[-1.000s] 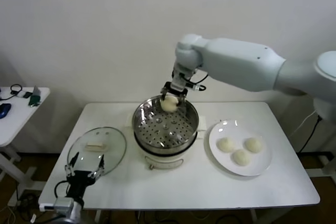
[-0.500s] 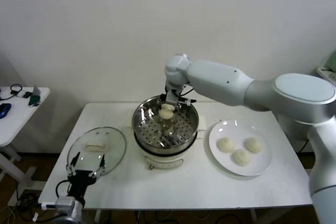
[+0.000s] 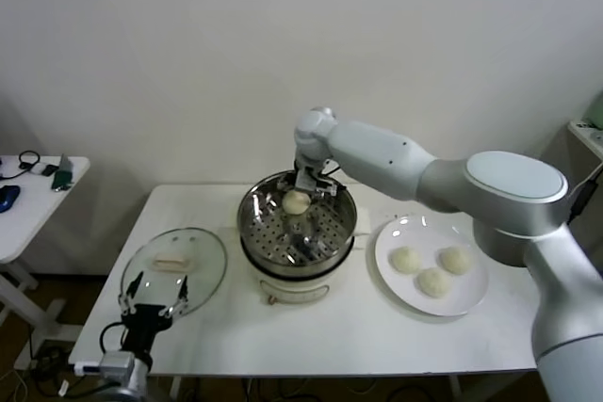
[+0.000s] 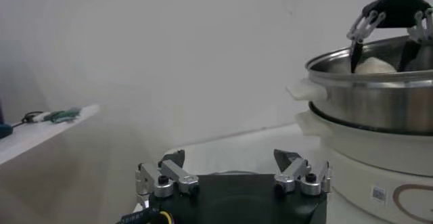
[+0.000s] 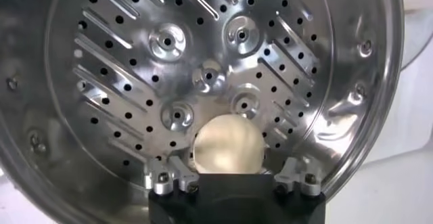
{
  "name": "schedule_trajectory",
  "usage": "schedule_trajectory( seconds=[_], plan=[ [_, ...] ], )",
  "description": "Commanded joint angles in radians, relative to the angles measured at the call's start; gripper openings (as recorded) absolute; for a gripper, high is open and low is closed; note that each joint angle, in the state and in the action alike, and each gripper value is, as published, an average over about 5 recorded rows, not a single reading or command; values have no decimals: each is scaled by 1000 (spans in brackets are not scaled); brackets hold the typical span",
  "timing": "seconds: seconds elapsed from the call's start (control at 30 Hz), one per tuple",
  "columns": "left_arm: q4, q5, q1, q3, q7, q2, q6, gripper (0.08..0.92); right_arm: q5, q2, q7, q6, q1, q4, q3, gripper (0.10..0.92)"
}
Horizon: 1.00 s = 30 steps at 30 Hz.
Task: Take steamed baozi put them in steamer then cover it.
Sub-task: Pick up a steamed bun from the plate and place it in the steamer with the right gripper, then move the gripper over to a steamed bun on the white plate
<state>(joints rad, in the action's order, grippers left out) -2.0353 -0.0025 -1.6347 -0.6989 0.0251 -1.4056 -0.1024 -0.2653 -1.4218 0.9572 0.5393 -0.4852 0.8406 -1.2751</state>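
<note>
My right gripper [image 3: 299,193] is open and releasing one steamed baozi [image 3: 296,201] inside the steamer [image 3: 247,223], onto the perforated tray. In the right wrist view the baozi [image 5: 228,144] sits between the fingers over the steamer's tray floor [image 5: 122,56]. The left wrist view shows the right gripper [image 4: 380,46] with the baozi [image 4: 376,65] at the steamer's [image 4: 379,103] rim. Three more baozi [image 3: 431,270] lie on the white plate [image 3: 471,294]. My left gripper [image 3: 151,297] is open and empty at the table's front left [image 4: 229,161].
The clear glass lid [image 3: 174,265] with a cream handle lies flat on the table left of the steamer, just behind my left gripper. A small white side table [image 3: 28,204] with loose items stands further left. A white wall is close behind the table.
My right gripper has moved slightly left and down with the baozi, from above the steamer's far rim into the pot. The left arm has not moved.
</note>
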Motion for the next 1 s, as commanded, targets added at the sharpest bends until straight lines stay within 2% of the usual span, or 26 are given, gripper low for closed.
schedule_trajectory(
  seconds=[0.03, 0.23, 0.33, 0.47, 0.7, 0.83, 1.0],
  plan=[
    [-4, 2, -2, 1, 1, -2, -1, 823, 192, 52, 67, -10, -99, 50, -48, 822],
    [-13, 8, -10, 3, 1, -6, -3, 823, 824, 231, 187, -286, -374, 167, -265, 823],
    [-15, 10, -11, 4, 1, -8, -4, 823, 969, 357, 154, -473, -459, 247, -370, 823],
    [-20, 14, -13, 8, 2, -10, -5, 823, 950, 493, 86, -648, -530, 343, -512, 823],
    [-29, 14, -11, 10, 2, -11, -5, 823, 937, 709, -35, -809, -547, 623, -672, 823],
    [-33, 14, -11, 12, 2, -10, -8, 823, 913, 779, -84, -847, -408, 658, -603, 823],
    [-29, 17, -11, 7, 1, -11, -7, 823, 867, 787, -113, -867, -226, 615, -487, 823]
  ],
)
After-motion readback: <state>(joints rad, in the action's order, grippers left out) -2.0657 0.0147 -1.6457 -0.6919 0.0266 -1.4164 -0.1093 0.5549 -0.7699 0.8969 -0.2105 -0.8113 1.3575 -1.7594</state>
